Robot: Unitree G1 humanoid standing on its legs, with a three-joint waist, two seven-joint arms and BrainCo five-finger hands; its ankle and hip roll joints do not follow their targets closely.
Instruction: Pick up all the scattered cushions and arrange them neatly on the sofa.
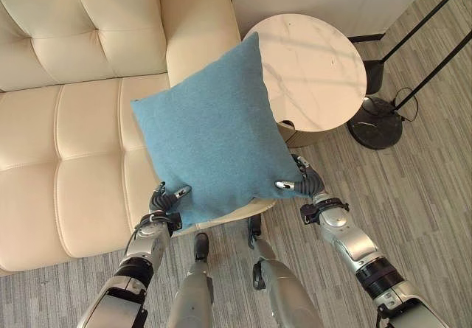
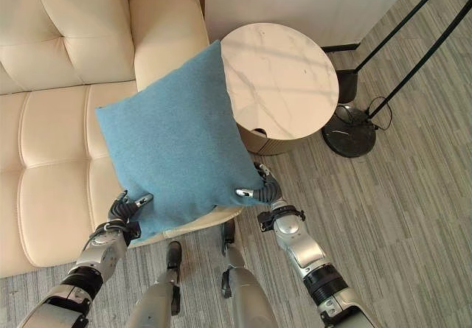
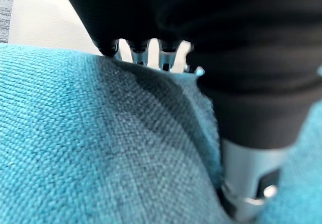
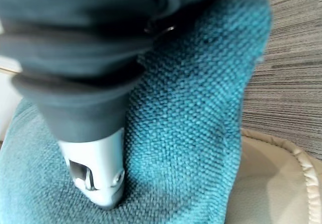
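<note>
Left hand [image 1: 168, 199]: is open around the lower left corner of the cushion [image 1: 210, 133], thumb on the front face, fingers behind the cloth.
Right hand [image 1: 301, 183]: is open around the lower right corner the same way, thumb tip showing on the blue fabric.
Cushion: blue, square, resting on the sofa between both hands, tilted so one corner points away; it hangs over the front edge of the sofa [image 1: 66, 144], near the sofa's arm.
Sofa: cream, tufted, seat bare beneath the cushion.
Counter [image 1: 313, 66]: round, marble-topped, just beside the sofa arm; the cushion's far corner overlaps its rim as seen from the head.
Floor: grey wood-look planks; a lamp base [image 1: 376, 121] stands well apart on the right.
Step in hand: likely closing both hands on the cushion to grasp it.
How to do it well: make both corner grips even so the cushion does not twist, reach forward over the seat, steer clear of the counter, stand it upright against the backrest, then let go with both hands together.
</note>
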